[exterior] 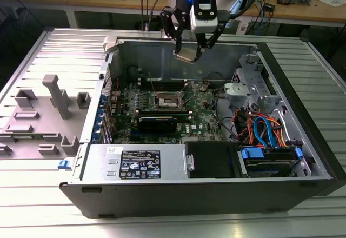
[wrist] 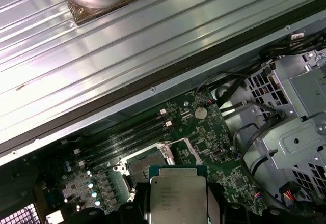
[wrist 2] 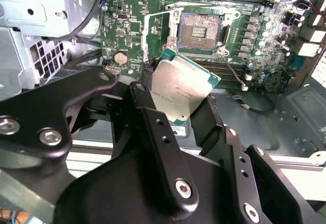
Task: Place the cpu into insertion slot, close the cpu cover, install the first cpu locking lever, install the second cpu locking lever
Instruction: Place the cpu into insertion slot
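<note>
On the ribbed bench (exterior: 38, 211) lies an open computer case (exterior: 319, 146), with the motherboard (exterior: 203, 119) on its floor. The pincer (exterior: 186, 53) hangs above the far side of the case and is closed on the cpu (exterior: 184, 55), gripping it by two opposite edges. The insertion slot (wrist 2: 198, 30) is uncovered and lies well below the chip. In the second wrist view the chip's edges look turned against the slot's edges. To place it well, I judge, the chip must be squared to the slot, kept level, lowered straight without sliding over the contacts, and released only when it sits flat.
</note>
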You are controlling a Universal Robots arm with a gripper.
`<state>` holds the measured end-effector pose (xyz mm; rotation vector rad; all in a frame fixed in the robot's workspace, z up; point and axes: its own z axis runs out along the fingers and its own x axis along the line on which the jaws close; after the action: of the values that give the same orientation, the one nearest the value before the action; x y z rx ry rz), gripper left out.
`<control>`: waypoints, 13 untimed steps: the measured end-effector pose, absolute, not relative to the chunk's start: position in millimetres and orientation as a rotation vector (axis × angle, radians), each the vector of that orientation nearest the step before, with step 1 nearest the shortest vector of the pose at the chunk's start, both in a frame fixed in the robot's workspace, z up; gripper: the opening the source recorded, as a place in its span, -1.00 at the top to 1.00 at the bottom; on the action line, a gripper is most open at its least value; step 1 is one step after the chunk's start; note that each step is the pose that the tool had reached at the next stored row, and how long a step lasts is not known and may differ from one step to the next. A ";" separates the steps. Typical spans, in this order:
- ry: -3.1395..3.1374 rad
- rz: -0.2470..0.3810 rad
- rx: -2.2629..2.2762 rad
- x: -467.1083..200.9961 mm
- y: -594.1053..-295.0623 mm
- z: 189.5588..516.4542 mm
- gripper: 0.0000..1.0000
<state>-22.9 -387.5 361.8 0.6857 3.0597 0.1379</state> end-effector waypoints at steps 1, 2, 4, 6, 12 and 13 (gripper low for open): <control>3.057 0.138 0.695 -22.9 -387.5 361.7 -0.08; 3.054 0.138 0.710 -22.9 -387.5 361.7 -0.08; 3.046 0.138 0.737 -22.9 -387.7 361.6 -0.08; 3.046 0.138 0.737 -22.8 -390.5 361.4 -0.08; 3.026 0.137 0.809 -22.8 -391.2 360.4 -0.08; 3.024 0.137 0.816 -22.8 -391.2 360.4 -0.08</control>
<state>-22.8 -391.2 360.4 0.8159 3.0238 0.1370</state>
